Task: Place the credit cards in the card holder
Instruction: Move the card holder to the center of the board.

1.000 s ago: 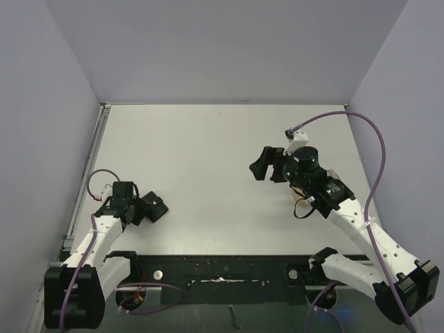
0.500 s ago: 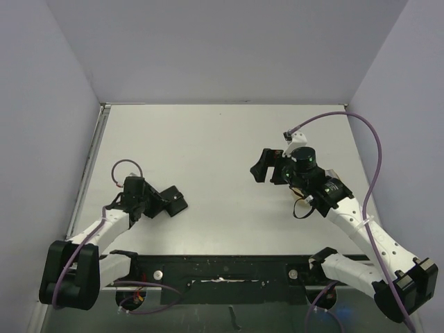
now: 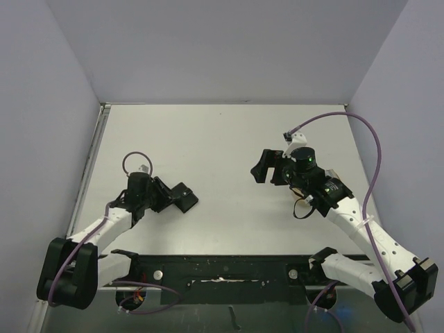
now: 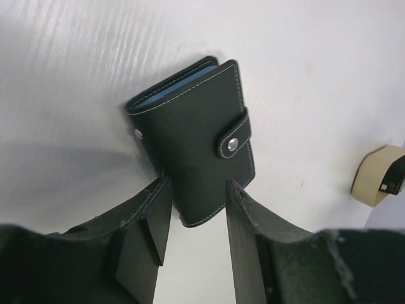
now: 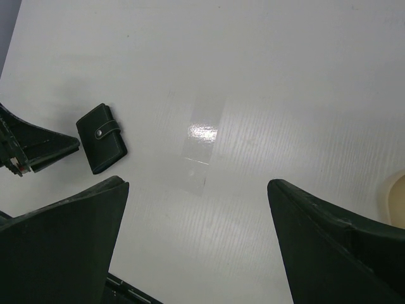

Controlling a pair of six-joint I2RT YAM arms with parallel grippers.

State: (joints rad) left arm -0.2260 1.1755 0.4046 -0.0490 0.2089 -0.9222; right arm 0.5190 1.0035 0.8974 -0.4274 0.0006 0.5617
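The card holder (image 4: 190, 136) is a black fold-over wallet with white stitching, snapped shut by its tab and lying flat on the white table. My left gripper (image 4: 197, 183) is shut on its near end. From above, the left gripper (image 3: 166, 196) and the card holder (image 3: 186, 198) sit left of centre. A blue edge shows between the covers; I cannot tell whether it is cards or lining. No loose credit cards are in view. My right gripper (image 3: 269, 168) hovers open at the right, with nothing between its fingers, and sees the card holder (image 5: 101, 138) from afar.
A round tan object (image 3: 302, 208) lies partly under the right arm, and its rim (image 5: 395, 196) shows at the edge of the right wrist view. A faint glossy rectangle (image 5: 201, 145) marks the table below the right gripper. Walls close off the left, far and right sides.
My left gripper has moved right and a little away from the near edge, carrying the card holder along the table. The right arm has barely shifted.
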